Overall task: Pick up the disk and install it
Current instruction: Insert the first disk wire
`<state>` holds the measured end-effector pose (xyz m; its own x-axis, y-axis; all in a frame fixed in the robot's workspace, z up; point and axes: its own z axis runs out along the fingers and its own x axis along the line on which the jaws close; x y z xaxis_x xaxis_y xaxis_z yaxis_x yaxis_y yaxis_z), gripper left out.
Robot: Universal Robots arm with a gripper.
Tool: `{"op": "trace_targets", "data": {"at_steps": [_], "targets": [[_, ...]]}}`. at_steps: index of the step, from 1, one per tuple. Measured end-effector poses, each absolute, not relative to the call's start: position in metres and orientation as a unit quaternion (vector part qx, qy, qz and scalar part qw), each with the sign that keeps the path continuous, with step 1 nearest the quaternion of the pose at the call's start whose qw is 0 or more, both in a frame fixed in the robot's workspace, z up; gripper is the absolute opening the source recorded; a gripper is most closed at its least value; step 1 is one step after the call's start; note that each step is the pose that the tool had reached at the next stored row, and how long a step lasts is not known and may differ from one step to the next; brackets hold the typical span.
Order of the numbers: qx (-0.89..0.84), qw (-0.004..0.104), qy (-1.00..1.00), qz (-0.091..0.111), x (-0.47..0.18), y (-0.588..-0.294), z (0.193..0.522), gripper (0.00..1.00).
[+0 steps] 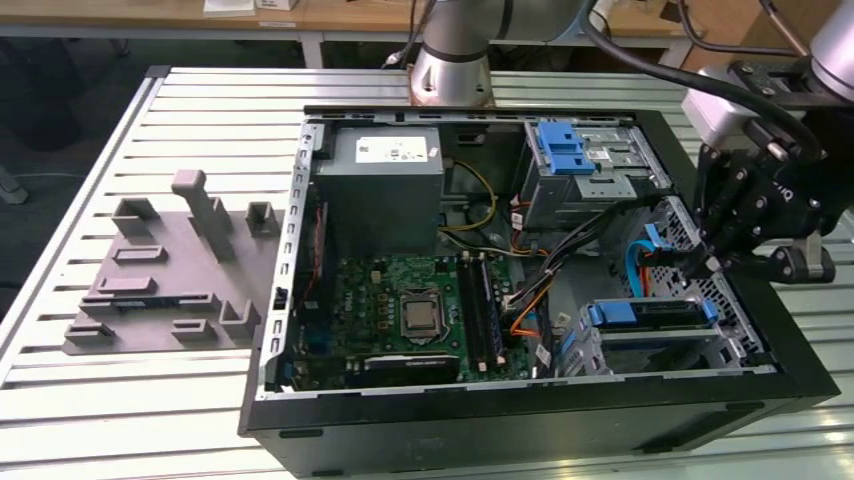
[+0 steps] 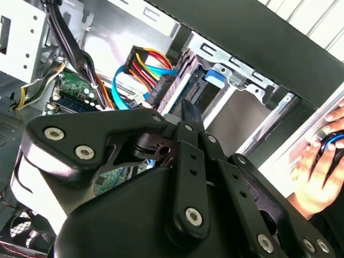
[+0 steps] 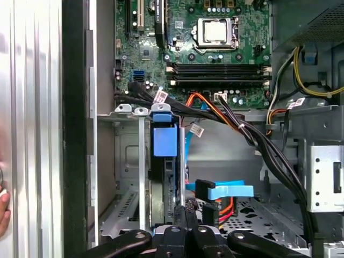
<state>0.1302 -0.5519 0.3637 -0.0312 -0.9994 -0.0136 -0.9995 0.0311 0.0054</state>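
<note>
One grey moulded fixture tray (image 1: pixel 167 275) lies at the exterior view's left, then the open black computer case (image 1: pixel 534 420). Inside, the blue-railed silver metal disk (image 1: pixel 650 315) sits in its bay, mostly hidden. Likely stiff, dense, fragile; grip its edges. At right, black gripper (image 1: pixel 705 262) fingers look together, empty.

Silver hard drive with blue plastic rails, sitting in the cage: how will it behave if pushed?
Likely rigid: the hard drive looks metal-bodied. It probably slides only along the silver metal cage slots, since it sits edge-on between them. Its blue plastic tab may flex first.
</note>
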Motion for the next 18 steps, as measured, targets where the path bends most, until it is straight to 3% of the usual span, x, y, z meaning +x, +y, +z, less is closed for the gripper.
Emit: {"op": "trace_targets", "data": {"at_steps": [7,18], "targets": [[-0.696,0.007,0.718,0.002,0.130,-0.546,0.366,0.11],[-0.697,0.000,0.717,-0.008,0.130,-0.530,0.367,0.11]]}}
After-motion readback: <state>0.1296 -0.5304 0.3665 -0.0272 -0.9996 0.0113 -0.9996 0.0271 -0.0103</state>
